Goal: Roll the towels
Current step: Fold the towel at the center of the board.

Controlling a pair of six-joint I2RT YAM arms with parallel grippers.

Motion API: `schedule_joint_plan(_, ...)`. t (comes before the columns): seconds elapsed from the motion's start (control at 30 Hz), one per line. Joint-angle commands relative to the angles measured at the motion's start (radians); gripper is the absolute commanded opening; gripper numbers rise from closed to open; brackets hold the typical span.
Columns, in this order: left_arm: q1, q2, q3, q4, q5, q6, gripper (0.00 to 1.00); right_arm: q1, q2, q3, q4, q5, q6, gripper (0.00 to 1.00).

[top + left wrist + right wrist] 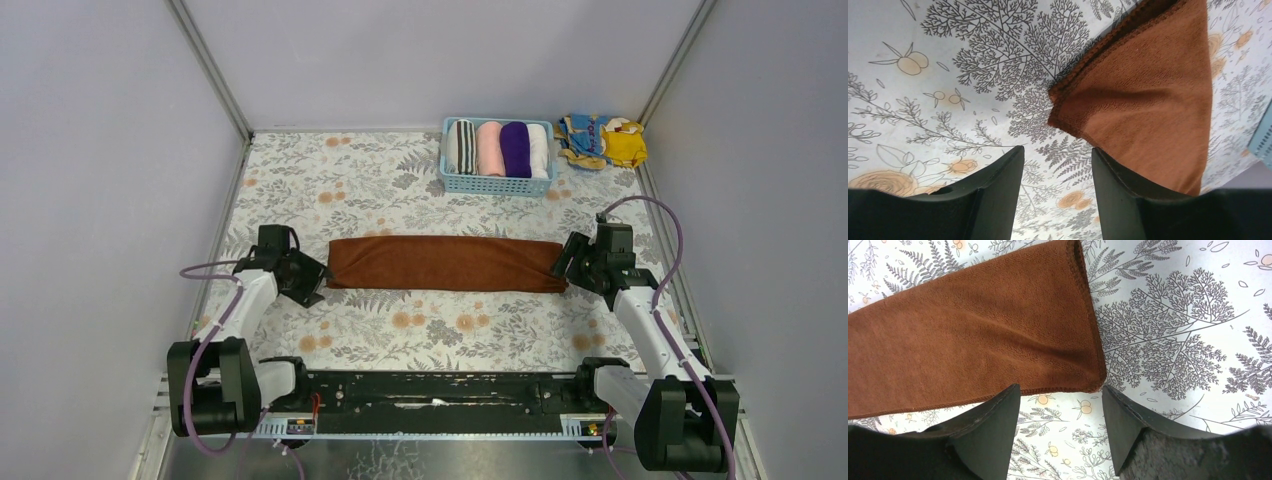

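The rust-brown towel (446, 263) lies folded into a long flat strip across the middle of the floral table. My left gripper (308, 284) is open and empty at the strip's left end; in the left wrist view (1058, 150) the towel's corner (1148, 95) lies just beyond the fingertips. My right gripper (562, 266) is open and empty at the strip's right end; in the right wrist view (1062, 390) the towel's near hem (973, 340) lies just beyond the fingertips. The deep purple towel (515, 149) sits rolled in the blue basket (497, 185).
The basket at the back also holds a striped roll (461, 146), a pink roll (489, 148) and a white roll (539, 150). A yellow-and-blue patterned cloth (603, 139) lies crumpled at the back right corner. Grey walls enclose the table on three sides.
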Motion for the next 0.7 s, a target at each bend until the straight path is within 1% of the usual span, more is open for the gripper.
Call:
schedule_joint_plan(0.0, 0.007, -0.01, -0.019, 0.116, -0.007, -0.096, 0.51, -0.005, -0.009, -0.003, 0.052, -0.015, 0.011, 0.68)
schedule_joint_plan(0.13, 0.007, 0.007, -0.033, 0.177, -0.028, -0.123, 0.47, -0.005, -0.003, -0.005, 0.052, -0.016, 0.009, 0.68)
schedule_joint_plan(0.27, 0.007, 0.054, -0.035, 0.208, -0.013, -0.136, 0.42, -0.005, 0.004, -0.005, 0.054, -0.016, 0.006, 0.68)
schedule_joint_plan(0.43, 0.007, 0.092, -0.042, 0.217, -0.027, -0.136, 0.41, -0.005, 0.008, -0.006, 0.063, -0.022, 0.006, 0.68)
schedule_joint_plan(0.67, 0.006, 0.089, -0.061, 0.222, -0.017, -0.145, 0.39, -0.005, 0.021, 0.005, 0.057, -0.039, 0.004, 0.68)
